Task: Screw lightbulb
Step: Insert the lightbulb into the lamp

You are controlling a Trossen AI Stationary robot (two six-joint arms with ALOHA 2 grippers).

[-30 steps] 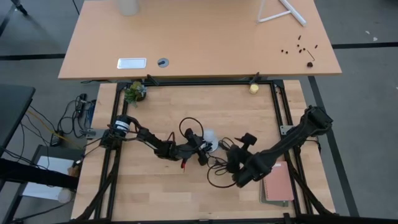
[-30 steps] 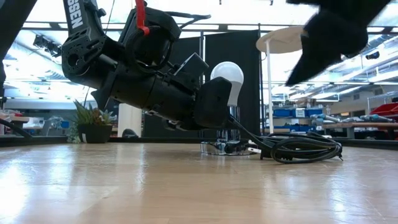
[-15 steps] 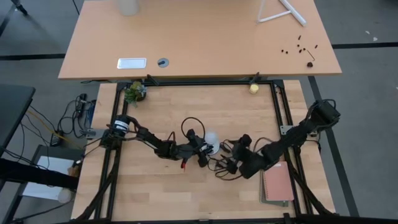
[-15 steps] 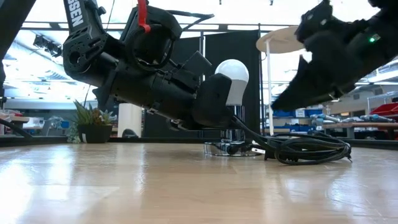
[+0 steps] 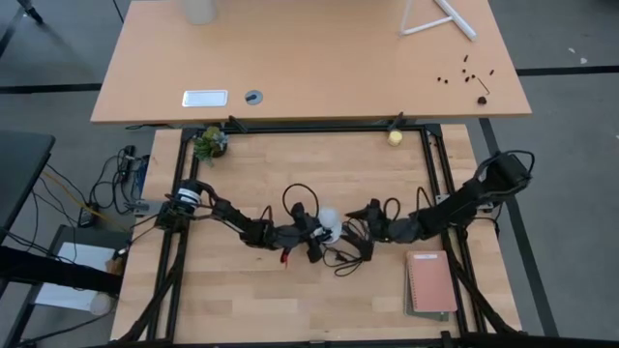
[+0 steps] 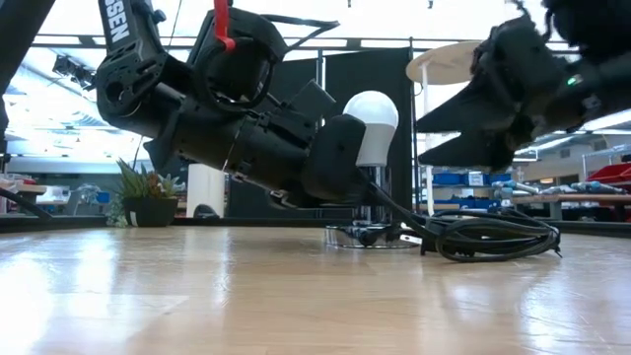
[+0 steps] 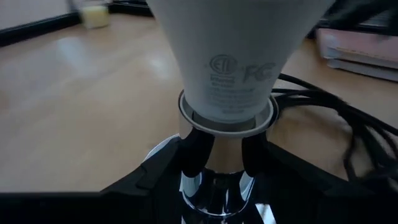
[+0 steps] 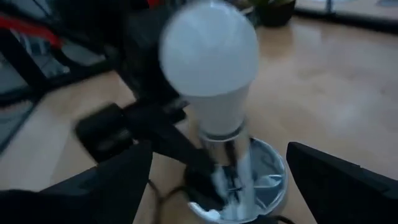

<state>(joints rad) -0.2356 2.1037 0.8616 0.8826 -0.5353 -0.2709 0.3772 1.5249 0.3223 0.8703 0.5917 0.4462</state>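
Observation:
The white lightbulb [image 5: 330,219] [image 6: 373,116] [image 8: 209,53] stands upright on the socket's shiny tube [image 8: 225,158]. The tube rises from a round silver disc [image 8: 268,167] that lies on the table. My left gripper [image 5: 318,233] [image 7: 222,149] reaches in from the table's left and is shut on that tube right under the bulb. My right gripper [image 5: 371,221] [image 6: 434,140] hangs open just right of the bulb and points at it. Its fingers stand wide on either side of bulb and socket in the right wrist view and touch nothing. My left gripper pinches the socket's silvery tube [image 7: 222,165] between its two fingers [image 7: 193,149], just below the bulb's white collar. The fingers come from the table's left, almost level and slanting slightly down, and lie across the tube. The tube stands upright with its disc on the table.
A black cord [image 5: 350,253] [image 6: 493,237] lies coiled on the table beside the socket, under my right gripper. A pink notebook [image 5: 430,283] lies near the right edge. A small plant [image 5: 209,143] stands at the far left and a yellowish ball [image 5: 395,137] at the far right.
My right gripper has swung from nearer the front right toward the bulb, going left and toward the far edge while sinking. It has tipped from pointing down to almost level and has stayed open. The left gripper keeps its hold on the tube.

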